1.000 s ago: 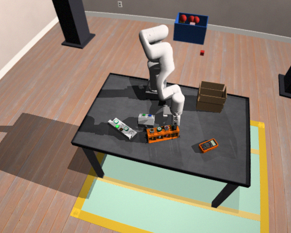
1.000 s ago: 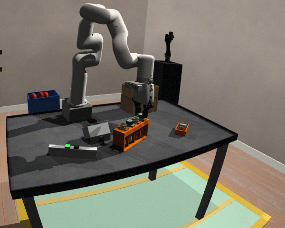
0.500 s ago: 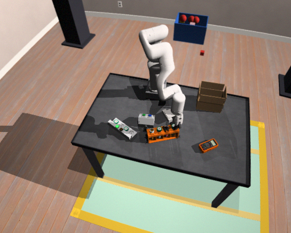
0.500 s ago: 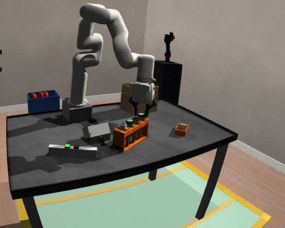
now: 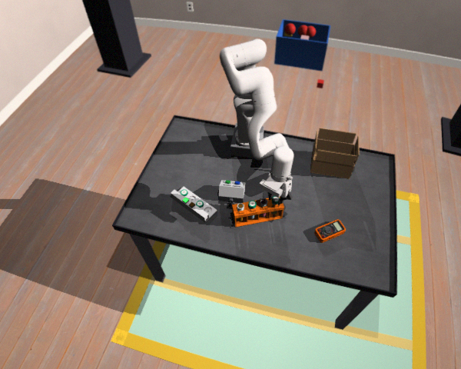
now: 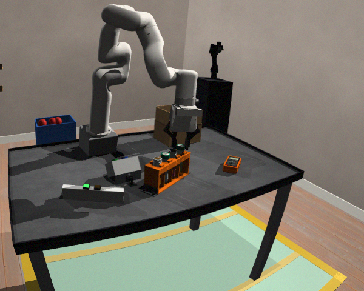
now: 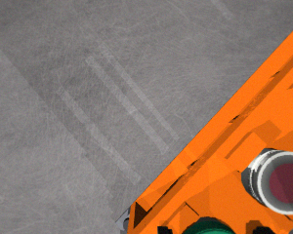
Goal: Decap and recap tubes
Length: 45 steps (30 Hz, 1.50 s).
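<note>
Exterior view: white two-finger gripper (image 6: 181, 139), fingers parted and empty, is held just above green round screw cap (image 6: 179, 147) at the end of orange tube rack (image 6: 157, 178). A straight descent is judged to be required.

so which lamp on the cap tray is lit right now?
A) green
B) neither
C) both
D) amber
A: on the cap tray, the green lamp glows bright, while the amber lamp beside it looks dark brown, unlit.
</note>
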Tool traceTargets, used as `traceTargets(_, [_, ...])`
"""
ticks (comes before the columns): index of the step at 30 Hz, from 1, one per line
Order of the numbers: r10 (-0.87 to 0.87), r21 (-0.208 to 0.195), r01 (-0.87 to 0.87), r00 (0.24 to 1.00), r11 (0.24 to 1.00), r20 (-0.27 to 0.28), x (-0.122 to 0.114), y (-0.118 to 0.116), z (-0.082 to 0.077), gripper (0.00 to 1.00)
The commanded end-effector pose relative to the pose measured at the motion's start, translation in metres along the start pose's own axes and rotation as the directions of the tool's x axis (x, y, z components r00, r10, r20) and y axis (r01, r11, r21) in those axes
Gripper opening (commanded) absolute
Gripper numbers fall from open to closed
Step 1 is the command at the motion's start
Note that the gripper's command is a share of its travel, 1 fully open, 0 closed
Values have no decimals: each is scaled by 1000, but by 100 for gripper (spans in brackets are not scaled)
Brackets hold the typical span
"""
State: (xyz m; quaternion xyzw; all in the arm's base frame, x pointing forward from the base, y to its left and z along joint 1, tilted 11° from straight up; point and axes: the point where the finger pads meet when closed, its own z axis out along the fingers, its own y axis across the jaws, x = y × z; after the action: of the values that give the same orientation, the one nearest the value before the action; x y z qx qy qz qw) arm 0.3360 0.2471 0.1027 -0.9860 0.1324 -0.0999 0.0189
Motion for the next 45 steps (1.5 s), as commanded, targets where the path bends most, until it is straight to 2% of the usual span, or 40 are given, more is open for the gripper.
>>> traceTargets(1, [-37,15,37,999,999,22,1,-1,-1,46])
traceTargets(2, [-37,15,37,999,999,22,1,-1,-1,46])
traceTargets(3, [-37,15,37,999,999,22,1,-1,-1,0])
traceTargets(17, [-37,15,37,999,999,22,1,-1,-1,0])
traceTargets(24, [308,7,-308,951,951,26,1,-1,-1,0])
traceTargets(30, [566,-1,-566,824,824,28,1,-1,-1,0])
traceTargets(32, [566,-1,-566,824,824,28,1,-1,-1,0])
traceTargets(38, [791,-9,-791,611,611,25,1,-1,0,0])
traceTargets(45, [941,-18,-941,339,339,25,1,-1,0,0])
